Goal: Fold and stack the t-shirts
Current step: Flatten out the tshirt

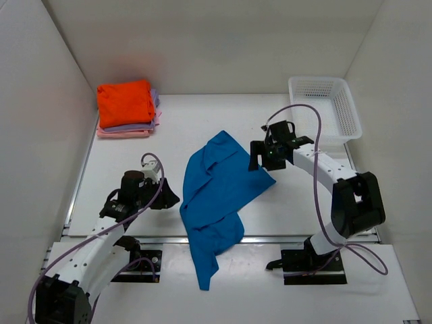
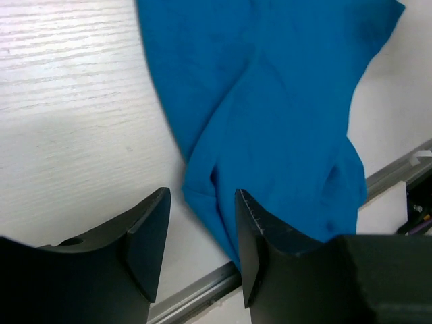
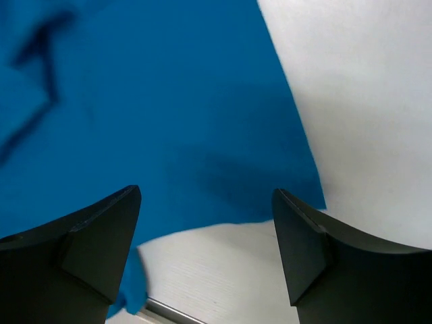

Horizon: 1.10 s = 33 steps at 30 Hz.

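1. The blue t-shirt [image 1: 219, 196] lies rumpled and unfolded mid-surface [image 1: 196, 118], its near end reaching down between the arm bases.
2. The left claw [image 1: 169, 196] has its jaws apart and holds nothing. It sits just beside the shirt's left edge.
3. The right claw [image 1: 255, 158] is spread wide and empty over the shirt's right corner.
4. Far left is a folded stack: orange t-shirt [image 1: 125, 101] over lavender t-shirt [image 1: 135, 126] over pink t-shirt [image 1: 121, 133].
5. A white basket [image 1: 349, 111] stands far right, behind the right arm and well apart from the blue shirt.
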Each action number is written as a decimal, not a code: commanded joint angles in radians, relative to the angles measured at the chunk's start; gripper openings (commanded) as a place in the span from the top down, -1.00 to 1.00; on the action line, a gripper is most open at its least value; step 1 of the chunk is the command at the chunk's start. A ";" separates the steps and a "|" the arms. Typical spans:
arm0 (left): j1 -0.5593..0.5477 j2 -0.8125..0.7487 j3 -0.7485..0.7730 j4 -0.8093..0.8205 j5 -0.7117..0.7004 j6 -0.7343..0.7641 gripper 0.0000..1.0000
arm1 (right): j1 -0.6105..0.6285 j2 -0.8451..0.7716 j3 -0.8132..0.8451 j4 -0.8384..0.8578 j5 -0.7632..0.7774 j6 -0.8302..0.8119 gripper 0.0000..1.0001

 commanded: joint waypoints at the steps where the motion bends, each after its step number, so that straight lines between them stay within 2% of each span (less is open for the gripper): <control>1: -0.021 0.043 -0.034 0.124 -0.036 -0.024 -0.07 | 0.007 0.019 -0.022 0.017 0.102 -0.013 -0.54; 8: -0.087 0.188 -0.075 0.250 -0.045 -0.054 -0.30 | 0.044 0.124 -0.050 -0.020 0.210 0.004 -0.57; 12: -0.096 0.251 -0.089 0.299 -0.018 -0.073 -0.31 | 0.064 0.165 -0.056 -0.031 0.262 0.018 -0.57; 13: -0.106 0.274 -0.084 0.307 -0.013 -0.074 -0.24 | 0.073 0.180 -0.055 -0.034 0.271 0.013 -0.56; 16: -0.115 0.313 -0.074 0.341 0.008 -0.088 0.40 | 0.087 0.222 -0.035 -0.057 0.281 0.009 -0.54; 17: -0.112 0.319 -0.071 0.358 0.016 -0.091 0.62 | 0.093 0.251 -0.032 -0.061 0.271 0.008 -0.40; 18: -0.101 0.323 -0.066 0.355 0.028 -0.094 1.00 | 0.084 0.260 -0.016 -0.070 0.249 0.004 -0.22; 19: -0.078 0.325 -0.051 0.339 0.051 -0.100 1.00 | 0.081 0.266 -0.010 -0.072 0.230 0.004 0.67; 20: -0.072 0.322 -0.043 0.307 0.057 -0.090 1.00 | 0.076 0.251 -0.010 -0.072 0.196 0.008 1.00; 23: 0.008 0.288 0.099 0.138 0.056 -0.009 1.00 | 0.056 0.163 0.010 -0.080 0.198 -0.001 1.00; 26: 0.094 0.242 0.317 -0.024 0.025 0.073 1.00 | -0.011 0.012 0.080 -0.103 0.179 -0.008 1.00; 27: 0.136 0.224 0.447 -0.074 -0.004 0.097 1.00 | -0.037 -0.060 0.129 -0.106 0.153 -0.019 1.00; 29: 0.157 0.206 0.524 -0.096 -0.019 0.110 1.00 | -0.071 -0.161 0.152 -0.094 0.135 -0.024 1.00; 33: 0.152 0.184 0.765 -0.185 -0.143 0.162 1.00 | -0.165 -0.360 0.191 -0.058 0.086 -0.024 1.00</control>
